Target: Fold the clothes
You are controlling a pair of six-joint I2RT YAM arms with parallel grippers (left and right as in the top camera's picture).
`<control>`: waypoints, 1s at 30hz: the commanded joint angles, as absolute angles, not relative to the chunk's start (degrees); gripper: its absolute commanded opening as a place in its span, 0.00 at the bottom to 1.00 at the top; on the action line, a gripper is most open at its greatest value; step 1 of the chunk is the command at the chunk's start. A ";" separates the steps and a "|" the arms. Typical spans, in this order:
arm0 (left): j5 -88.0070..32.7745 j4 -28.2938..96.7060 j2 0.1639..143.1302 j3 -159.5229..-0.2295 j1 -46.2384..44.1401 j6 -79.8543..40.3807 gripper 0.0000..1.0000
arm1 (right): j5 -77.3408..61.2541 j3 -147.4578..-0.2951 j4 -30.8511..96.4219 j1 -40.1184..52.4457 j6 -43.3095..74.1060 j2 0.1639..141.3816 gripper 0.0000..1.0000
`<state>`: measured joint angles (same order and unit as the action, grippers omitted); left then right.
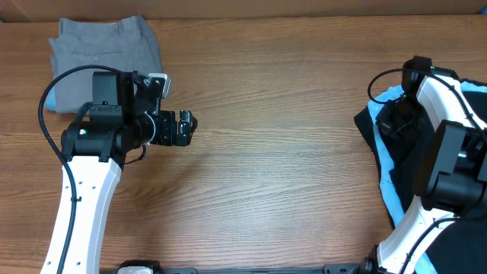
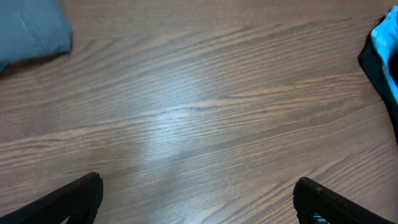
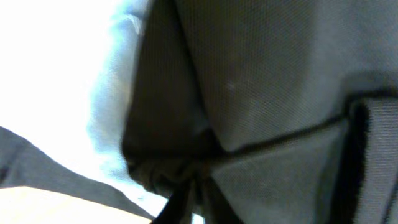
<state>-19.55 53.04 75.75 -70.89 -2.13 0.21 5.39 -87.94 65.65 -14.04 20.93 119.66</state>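
Note:
A black T-shirt (image 1: 411, 164) lies crumpled over a light blue T-shirt (image 1: 386, 180) at the table's right edge. My right gripper (image 1: 396, 116) is down in this pile. In the right wrist view its jaws (image 3: 198, 186) are pinched together on a bunched fold of the black T-shirt (image 3: 261, 81), with the light blue T-shirt (image 3: 118, 81) behind it. My left gripper (image 1: 185, 128) hovers over bare table at the left. Its fingers (image 2: 198, 199) are wide apart and empty. The edge of the light blue T-shirt (image 2: 388, 43) shows far right in the left wrist view.
Folded grey trousers (image 1: 106, 46) lie at the back left corner, behind my left arm, and also show in the left wrist view (image 2: 31, 28). The wooden table (image 1: 281, 137) stretches between the two arms.

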 commanded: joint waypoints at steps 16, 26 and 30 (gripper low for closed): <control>-15.86 54.72 76.34 -72.49 -1.89 1.32 1.00 | 8.32 -97.86 70.19 -16.78 24.21 106.52 0.04; -15.79 53.74 76.29 -72.86 -1.85 1.04 1.00 | -0.12 -118.19 76.88 -11.73 18.57 103.83 0.04; -9.89 53.82 75.26 -74.13 -1.56 -4.47 1.00 | -2.94 -129.05 80.09 -5.17 17.72 103.83 0.04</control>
<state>-14.66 54.04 75.99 -71.37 -2.13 -0.71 2.00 -121.56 79.88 -10.41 19.27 105.93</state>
